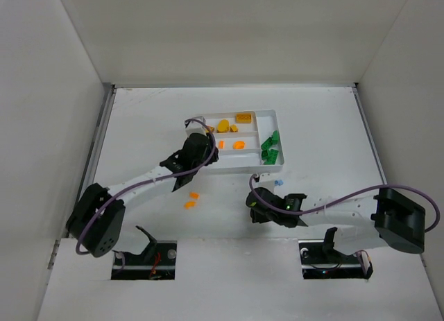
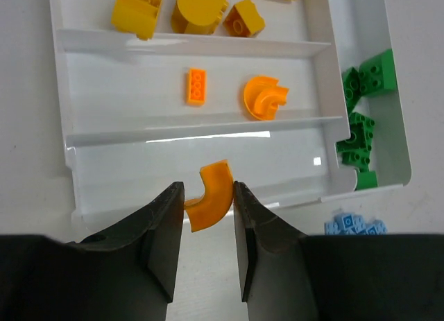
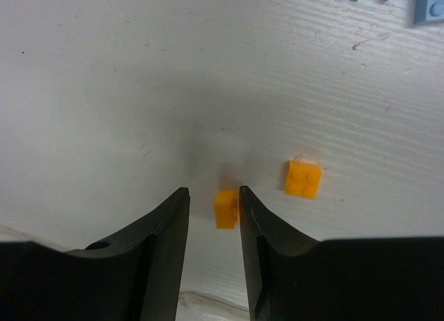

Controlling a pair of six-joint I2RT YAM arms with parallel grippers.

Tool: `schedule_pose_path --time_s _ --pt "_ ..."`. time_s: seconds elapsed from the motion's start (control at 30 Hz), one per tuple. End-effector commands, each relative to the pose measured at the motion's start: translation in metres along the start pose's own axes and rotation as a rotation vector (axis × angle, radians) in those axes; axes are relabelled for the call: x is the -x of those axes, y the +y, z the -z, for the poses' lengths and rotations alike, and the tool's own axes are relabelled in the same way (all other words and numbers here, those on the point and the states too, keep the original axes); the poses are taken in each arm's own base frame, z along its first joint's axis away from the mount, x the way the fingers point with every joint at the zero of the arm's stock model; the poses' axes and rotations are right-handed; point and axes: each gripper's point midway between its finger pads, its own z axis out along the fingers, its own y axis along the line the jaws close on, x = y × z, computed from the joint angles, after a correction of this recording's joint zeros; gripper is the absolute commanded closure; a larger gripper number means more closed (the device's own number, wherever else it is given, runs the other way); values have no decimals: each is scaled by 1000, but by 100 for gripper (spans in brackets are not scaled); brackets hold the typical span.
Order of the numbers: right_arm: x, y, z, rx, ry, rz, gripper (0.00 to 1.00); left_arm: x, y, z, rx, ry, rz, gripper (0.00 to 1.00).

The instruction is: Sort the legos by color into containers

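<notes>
Left arm [image 1: 142, 184] stretched to the tray [image 2: 125, 175], left gripper [image 2: 208, 188] pinching a curved piece [image 2: 211, 204]; right arm [image 1: 340, 207] folded inward, right gripper [image 3: 214, 193] narrowly parted, a brick [image 3: 225, 210] touching one finger.

- The tray [image 2: 125, 99] is plain white throughout, walls and dividers alike.
- The yellow pieces [image 2: 201, 9] in its far section are one warm, deep yellow.
- The flat brick [image 2: 196, 85] and the curved piece [image 2: 265, 98] in the middle section are a lighter, brighter orange.
- The green bricks [image 2: 364, 82] in the end section are a vivid green.
- The light-blue pieces [image 2: 354, 225] on the table are pale sky blue.
- The quarter-ring piece [image 2: 211, 200] between the left fingers [image 2: 163, 245] is orange; those fingers are black.
- The small brick [image 3: 225, 209] between the black right fingers [image 3: 166, 245] is orange, as is the square plate [image 3: 303, 179] beside it.
- The table [image 3: 104, 92] is white, with faint fine ribbing and a few dark specks.
</notes>
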Motion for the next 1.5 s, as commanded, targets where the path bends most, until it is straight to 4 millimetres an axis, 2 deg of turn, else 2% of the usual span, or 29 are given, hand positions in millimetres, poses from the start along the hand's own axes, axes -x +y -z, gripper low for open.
schedule_pose_path --time_s 0.0,0.2,0.33,0.43,0.53,0.67,0.77,0.93,1.03,1.2,1.3,1.47 --pt "0 11 -3 32 -9 -6 60 41 -17 -19 -56 -88 28 84" --pt "-3 9 -6 12 -9 -3 64 45 -2 -63 13 -63 27 83" --pt "-3 8 -7 15 -15 -9 67 44 3 -80 53 -60 -3 83" --pt "-5 4 -6 6 -16 -9 73 40 8 -88 74 -49 -15 83" --pt "-3 6 -5 20 -25 -19 77 38 11 -92 91 -51 -23 79" --pt "0 7 -1 33 -35 -29 78 40 17 -92 115 -63 -29 63" --pt "2 8 1 39 -42 -26 79 45 11 -82 92 -87 -23 55" --pt "16 14 4 59 -71 -30 79 55 0 -56 45 -127 -16 53" --pt "50 17 7 64 -130 -39 79 51 -2 -36 20 -136 -18 55" --pt "132 16 3 79 -273 -87 80 23 16 3 18 -125 -23 58" --pt "177 8 -11 79 -330 -145 80 -1 37 28 54 -97 -34 59" --pt "230 -21 -42 5 -379 -223 80 -41 69 61 124 -46 -56 59"
